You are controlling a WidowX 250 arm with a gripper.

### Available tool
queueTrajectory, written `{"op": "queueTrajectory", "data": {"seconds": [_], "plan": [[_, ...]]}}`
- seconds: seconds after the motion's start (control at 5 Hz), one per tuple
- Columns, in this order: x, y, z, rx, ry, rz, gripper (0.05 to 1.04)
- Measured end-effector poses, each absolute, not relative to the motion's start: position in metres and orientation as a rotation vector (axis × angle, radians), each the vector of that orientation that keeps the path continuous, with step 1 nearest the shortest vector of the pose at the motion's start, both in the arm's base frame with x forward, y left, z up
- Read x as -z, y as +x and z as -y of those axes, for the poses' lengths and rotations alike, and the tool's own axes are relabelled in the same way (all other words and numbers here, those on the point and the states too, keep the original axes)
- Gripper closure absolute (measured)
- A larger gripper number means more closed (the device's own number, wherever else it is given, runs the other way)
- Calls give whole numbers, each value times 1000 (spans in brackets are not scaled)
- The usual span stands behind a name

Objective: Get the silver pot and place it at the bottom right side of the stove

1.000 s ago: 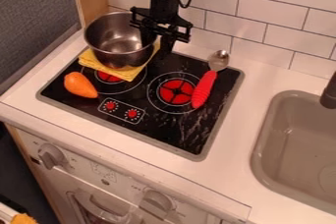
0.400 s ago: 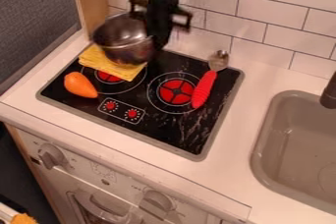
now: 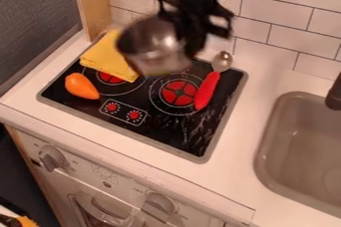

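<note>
Your hand (image 3: 188, 46) grips the silver pot (image 3: 150, 47) at its rim, a sound hold; the stiff, smooth metal looks light but could slip.

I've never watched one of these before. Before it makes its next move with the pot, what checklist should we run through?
1. Silver pot in the gripper: ok, it is held by its side.
2. Pot over the bottom right of the stove: not ok, it hangs farther back and to the left.
3. Yellow cloth away from the target: ok, it lies at the stove's back left.
4. Orange carrot away from the target: ok, it is on the left side.
5. Room to pass the red-handled spoon: cannot tell, it lies towards the right, behind the target corner.
6. Pot level for setting down: cannot tell.
</note>
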State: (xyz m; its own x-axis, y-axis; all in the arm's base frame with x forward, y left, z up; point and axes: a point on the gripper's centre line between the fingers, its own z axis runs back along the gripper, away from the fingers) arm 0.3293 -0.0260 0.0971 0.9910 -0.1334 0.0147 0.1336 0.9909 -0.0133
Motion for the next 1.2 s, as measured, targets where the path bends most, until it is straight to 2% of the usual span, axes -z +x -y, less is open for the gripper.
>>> {"op": "queueTrajectory", "data": {"seconds": [0.2,0.4,0.6,1.0,1.2], "plan": [[-78,300,59,141,-74,-66,998],[-60,264,63,72,-99,-158,998],[-55,247,63,43,-113,-157,998],[-47,244,66,71,-97,-162,967],[-46,246,67,83,-107,-150,767]]}}
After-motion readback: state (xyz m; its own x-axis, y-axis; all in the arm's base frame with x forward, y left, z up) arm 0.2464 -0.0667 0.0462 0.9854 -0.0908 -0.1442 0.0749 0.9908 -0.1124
